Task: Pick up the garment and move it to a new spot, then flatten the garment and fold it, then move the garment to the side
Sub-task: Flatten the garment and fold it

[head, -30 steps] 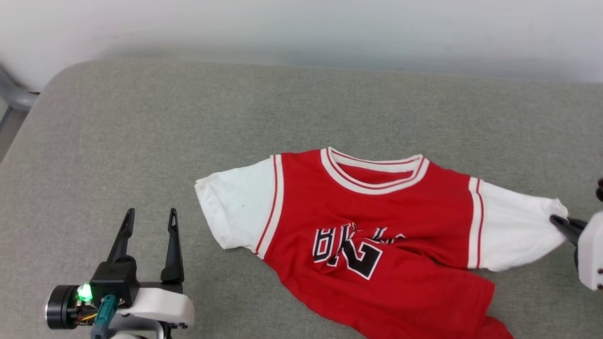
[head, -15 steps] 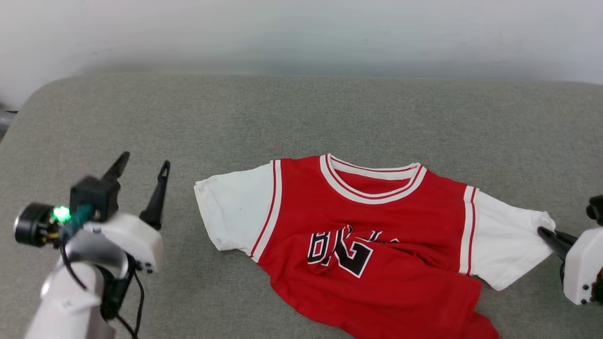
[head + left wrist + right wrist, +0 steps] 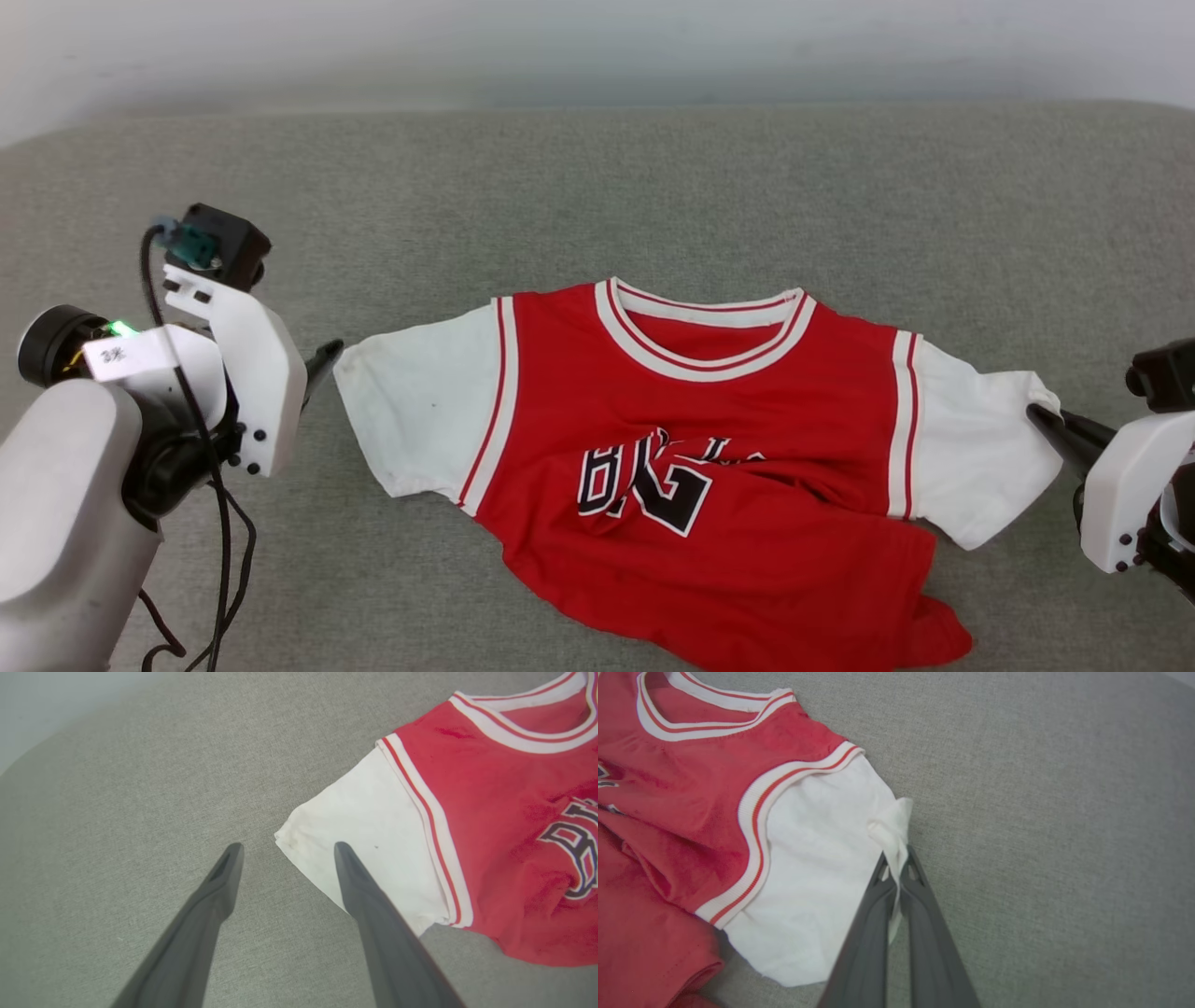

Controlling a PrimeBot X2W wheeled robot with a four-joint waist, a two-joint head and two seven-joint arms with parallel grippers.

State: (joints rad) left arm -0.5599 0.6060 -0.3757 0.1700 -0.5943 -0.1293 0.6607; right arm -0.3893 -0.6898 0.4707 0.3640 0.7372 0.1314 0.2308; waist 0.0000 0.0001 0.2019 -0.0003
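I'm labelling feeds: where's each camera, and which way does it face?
Head view: on the head, looking down at the garment on the grey surface; left arm and right arm show.
Left wrist view: from that wrist, along the open left gripper at one sleeve.
Right wrist view: from that wrist, along the right gripper, shut on the other sleeve.
Both wrist views show the collar.

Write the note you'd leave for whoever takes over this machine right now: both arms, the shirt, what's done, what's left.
The left end effector is open, fingers either side of the corner of the left sleeve, gripping nothing.
The right end effector is shut on the edge of the right sleeve.
The garment lies face up on the grey cushion, chest spread, lower half wrinkled.
Done: seemingly placed. Left: flatten, fold, move aside.
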